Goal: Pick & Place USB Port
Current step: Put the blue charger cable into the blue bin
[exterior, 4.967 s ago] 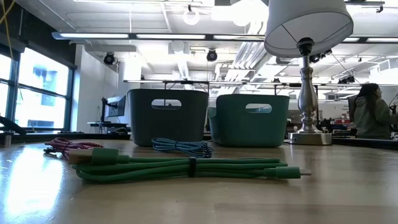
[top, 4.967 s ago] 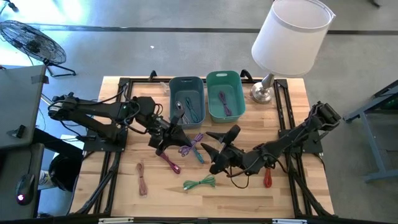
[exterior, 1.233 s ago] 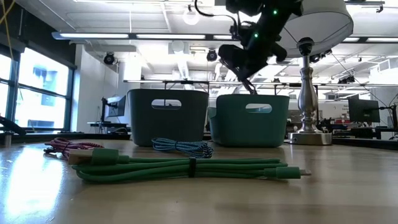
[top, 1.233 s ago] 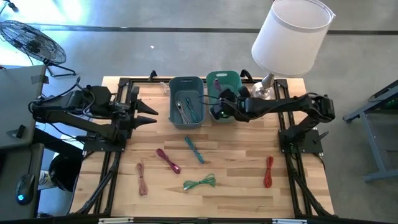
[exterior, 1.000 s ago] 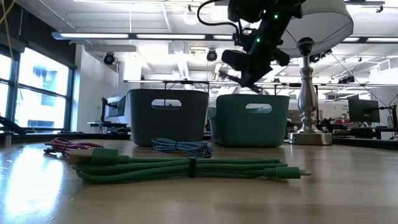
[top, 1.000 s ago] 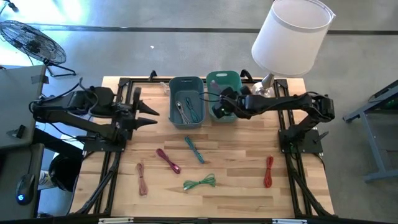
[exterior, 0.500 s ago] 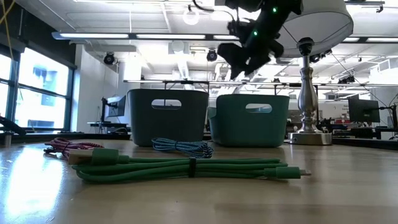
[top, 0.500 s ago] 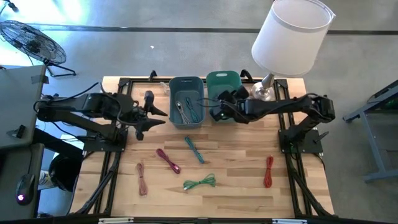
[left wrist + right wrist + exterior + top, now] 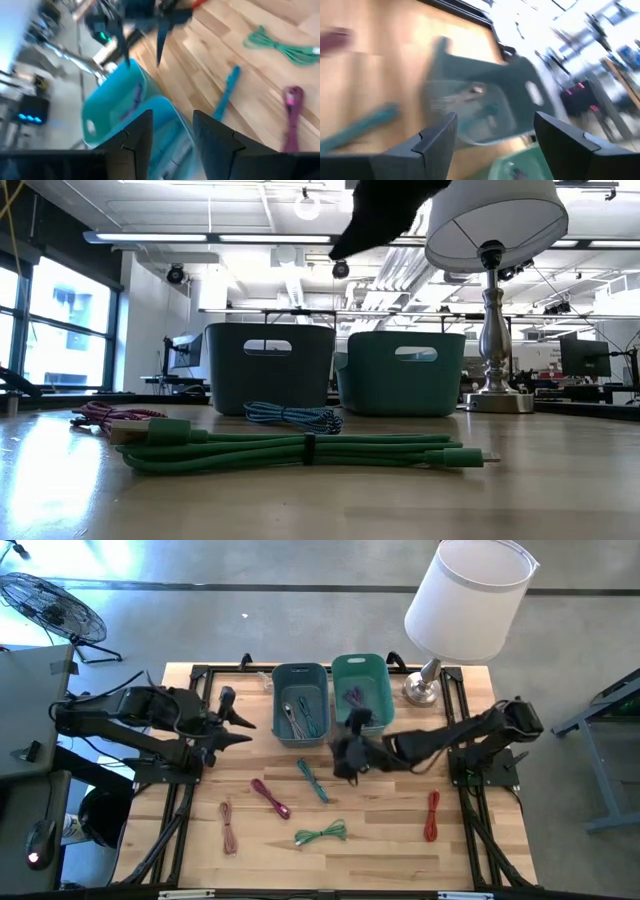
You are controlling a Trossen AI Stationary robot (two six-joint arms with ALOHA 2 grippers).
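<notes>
Our right gripper (image 9: 345, 753) hangs empty, jaws wide, near the teal cable (image 9: 312, 780) below the bins (image 9: 300, 675). We should drop squarely over its middle, then close. Left gripper (image 9: 232, 720), jaws partly open, waits beside the bins.

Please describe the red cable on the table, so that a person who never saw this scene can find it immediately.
Start from the white lamp at the table's far right corner and come toward the near edge along the right arm's black frame. The red cable lies there alone on the wood, folded into a short straight bundle. It is the only red one, and no other cable lies on that side.
</notes>
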